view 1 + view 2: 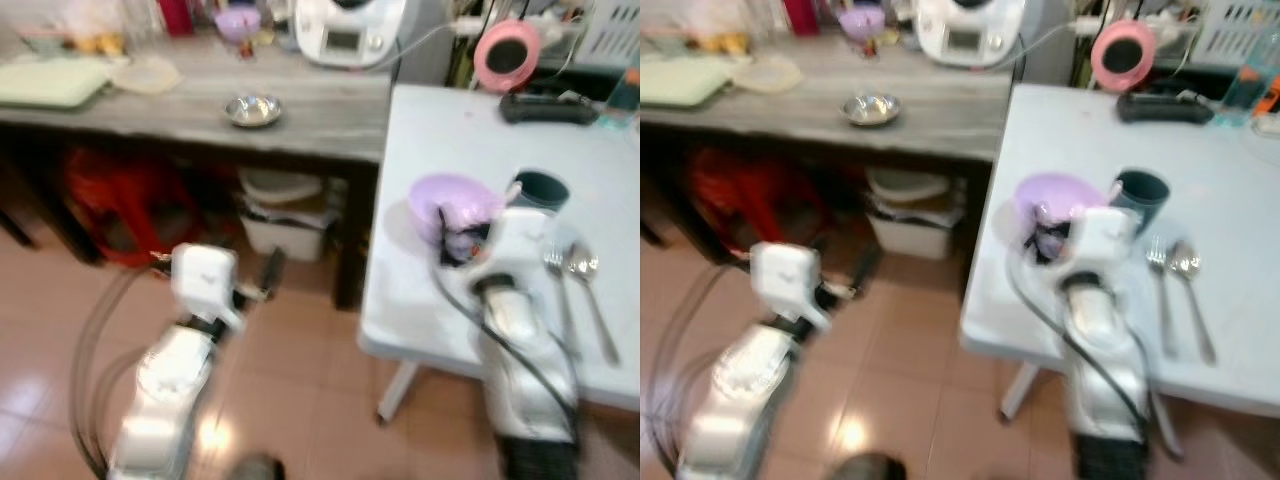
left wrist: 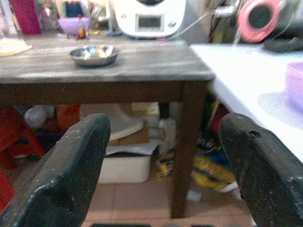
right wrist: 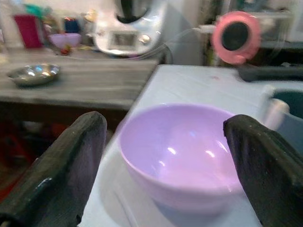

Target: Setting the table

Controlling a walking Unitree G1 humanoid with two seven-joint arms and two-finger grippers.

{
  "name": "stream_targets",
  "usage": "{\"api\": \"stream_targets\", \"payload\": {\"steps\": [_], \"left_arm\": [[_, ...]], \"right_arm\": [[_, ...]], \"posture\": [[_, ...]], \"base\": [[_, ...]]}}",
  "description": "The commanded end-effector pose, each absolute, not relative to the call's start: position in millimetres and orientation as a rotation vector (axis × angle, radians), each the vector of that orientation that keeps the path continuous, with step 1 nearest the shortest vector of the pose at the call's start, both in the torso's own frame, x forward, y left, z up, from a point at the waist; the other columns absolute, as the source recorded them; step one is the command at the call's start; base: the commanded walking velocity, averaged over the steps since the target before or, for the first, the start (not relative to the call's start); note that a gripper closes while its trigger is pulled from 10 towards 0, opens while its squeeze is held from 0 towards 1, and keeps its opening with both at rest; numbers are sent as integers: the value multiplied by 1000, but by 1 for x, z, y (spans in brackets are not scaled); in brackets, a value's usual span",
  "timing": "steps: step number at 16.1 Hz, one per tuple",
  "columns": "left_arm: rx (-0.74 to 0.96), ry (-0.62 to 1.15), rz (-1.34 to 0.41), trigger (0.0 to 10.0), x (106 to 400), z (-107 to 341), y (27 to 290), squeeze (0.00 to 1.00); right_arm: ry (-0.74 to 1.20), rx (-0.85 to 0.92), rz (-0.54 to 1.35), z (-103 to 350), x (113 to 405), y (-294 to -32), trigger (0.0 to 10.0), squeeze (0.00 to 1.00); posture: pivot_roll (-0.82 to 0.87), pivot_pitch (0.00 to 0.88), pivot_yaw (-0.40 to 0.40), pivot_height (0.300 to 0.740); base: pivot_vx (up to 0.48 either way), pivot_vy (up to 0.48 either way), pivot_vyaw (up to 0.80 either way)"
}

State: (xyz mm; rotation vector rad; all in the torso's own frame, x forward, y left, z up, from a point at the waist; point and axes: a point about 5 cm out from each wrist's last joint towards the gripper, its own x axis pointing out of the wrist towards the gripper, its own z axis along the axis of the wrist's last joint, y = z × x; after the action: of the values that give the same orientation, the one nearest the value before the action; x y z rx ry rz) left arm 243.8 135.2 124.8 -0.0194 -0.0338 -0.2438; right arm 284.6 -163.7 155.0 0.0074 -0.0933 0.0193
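Lilac bowl (image 3: pixel 182 153) near the white table's (image 1: pixel 440 130) left edge, beside mug (image 1: pixel 540 190), fork (image 1: pixel 560 290) and spoon (image 1: pixel 590 290); right gripper (image 3: pixel 165 156) wide open, empty, just in front of and above it, presumably to grasp or release.

Location: a home kitchen and dining area. Indicators: a white countertop cooking appliance (image 1: pixel 350 30) and a steel bowl (image 1: pixel 252 110) on a wooden counter (image 1: pixel 200 120), storage bins (image 1: pixel 282 215) beneath it, a tiled floor (image 1: pixel 300 380), and a white dining table (image 1: pixel 480 140) carrying a lilac bowl (image 3: pixel 182 151), fork (image 1: pixel 558 290) and spoon (image 1: pixel 588 290).
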Motion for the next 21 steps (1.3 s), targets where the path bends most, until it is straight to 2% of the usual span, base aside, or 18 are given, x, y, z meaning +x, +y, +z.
{"api": "stream_targets", "payload": {"steps": [1,2,3,4,7,9,10,14,21], "left_arm": [[-36,-54,-253,10000,245,130,131,0],[-48,-48,-239,10000,245,129,133,0],[-47,-46,-236,10000,245,129,133,0],[-47,-42,-233,10000,245,128,133,0],[-44,-27,-221,10000,243,126,135,0],[-42,-18,-215,10000,243,125,136,0],[-44,-12,-216,10000,243,124,135,0],[-47,4,-224,10000,242,122,133,0],[-50,36,-225,10000,238,119,133,0]], "right_arm": [[-111,-30,16,157,283,-170,10000,0],[-128,-88,63,160,284,-165,10000,0],[-134,-110,101,162,285,-162,10000,576],[-130,-117,147,162,286,-159,10000,1000],[-72,-249,223,157,294,-158,10000,1000],[-61,-313,265,159,300,-162,10000,176],[-47,-350,294,161,308,-169,10000,0],[21,-464,415,157,320,-171,10000,0],[140,-527,551,148,341,-174,10000,0]], "posture": [[11,50,9,740],[12,52,9,740],[13,56,7,740],[15,60,7,740],[18,65,6,740],[17,68,8,740],[16,71,8,740],[20,79,9,740],[32,88,7,740]], "base": [[0,0,0],[0,0,0],[0,0,0],[0,0,0],[0,0,0],[0,0,0],[0,0,0],[0,0,0],[0,0,0]]}}
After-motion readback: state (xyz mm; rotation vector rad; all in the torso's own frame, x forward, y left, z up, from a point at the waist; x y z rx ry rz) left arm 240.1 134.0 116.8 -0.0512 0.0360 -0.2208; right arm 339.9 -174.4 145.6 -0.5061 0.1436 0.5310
